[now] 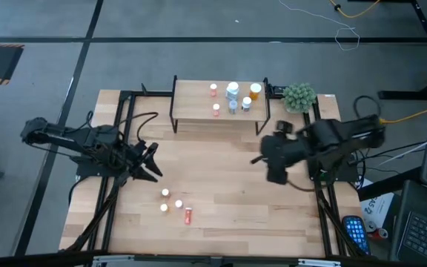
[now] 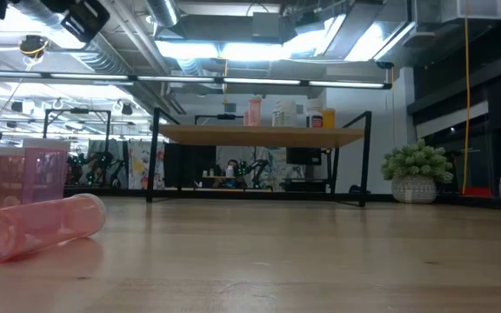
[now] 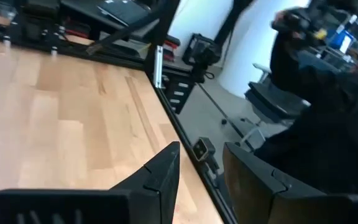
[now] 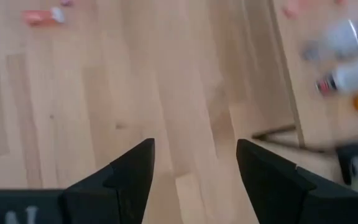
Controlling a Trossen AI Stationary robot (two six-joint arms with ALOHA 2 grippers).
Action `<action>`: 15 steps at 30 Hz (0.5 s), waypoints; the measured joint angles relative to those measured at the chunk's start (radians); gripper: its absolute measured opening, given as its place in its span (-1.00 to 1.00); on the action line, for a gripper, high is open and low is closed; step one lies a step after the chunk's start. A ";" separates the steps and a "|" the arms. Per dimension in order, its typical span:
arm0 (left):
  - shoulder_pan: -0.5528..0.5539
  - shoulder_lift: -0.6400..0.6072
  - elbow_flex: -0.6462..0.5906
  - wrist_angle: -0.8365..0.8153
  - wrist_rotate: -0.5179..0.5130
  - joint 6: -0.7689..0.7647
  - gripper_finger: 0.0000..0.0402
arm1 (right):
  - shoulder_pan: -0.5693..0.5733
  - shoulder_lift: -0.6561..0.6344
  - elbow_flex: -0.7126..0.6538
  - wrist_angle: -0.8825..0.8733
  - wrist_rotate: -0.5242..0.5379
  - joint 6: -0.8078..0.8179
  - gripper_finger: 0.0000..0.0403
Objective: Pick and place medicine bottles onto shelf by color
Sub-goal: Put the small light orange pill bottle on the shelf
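Observation:
The shelf stands at the table's far side on thin black legs. It carries two red bottles, several white-blue ones and an orange one. Three small white-capped bottles stand on the table near the front. A red bottle lies on its side beside them, and shows large in the low view. My left gripper is open and empty above the table's left part. My right gripper is open and empty, right of centre, in front of the shelf.
A green fuzzy plant ball in a pot stands just right of the shelf. Black frame rails run along the table's left and right sides. Bare wood lies between the two grippers and in front of the shelf.

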 joint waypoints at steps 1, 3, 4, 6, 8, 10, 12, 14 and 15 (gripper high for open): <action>-0.011 0.007 0.005 0.000 -0.002 0.002 -0.42 | 0.014 -0.046 -0.064 0.011 0.020 0.044 0.14; -0.029 0.018 0.017 0.002 -0.020 0.002 -0.42 | 0.044 -0.136 -0.191 0.056 0.061 0.136 0.14; -0.037 0.022 0.023 0.001 -0.035 0.001 -0.42 | 0.060 -0.181 -0.258 0.097 0.075 0.183 0.14; -0.058 0.033 0.039 -0.005 -0.067 -0.020 -0.42 | 0.086 -0.256 -0.382 0.208 0.077 0.259 0.14; -0.086 0.050 0.065 -0.022 -0.102 -0.026 -0.42 | 0.110 -0.314 -0.501 0.366 0.078 0.287 0.14; -0.124 0.079 0.103 -0.081 -0.147 -0.022 -0.42 | 0.131 -0.353 -0.609 0.531 0.077 0.251 0.14; -0.166 0.117 0.149 -0.184 -0.224 -0.022 -0.42 | 0.146 -0.372 -0.703 0.684 0.076 0.182 0.14; -0.208 0.165 0.204 -0.323 -0.319 -0.023 -0.42 | 0.156 -0.376 -0.784 0.813 0.068 0.117 0.14; -0.225 0.189 0.229 -0.397 -0.363 -0.026 -0.42 | 0.159 -0.376 -0.821 0.869 0.064 0.094 0.14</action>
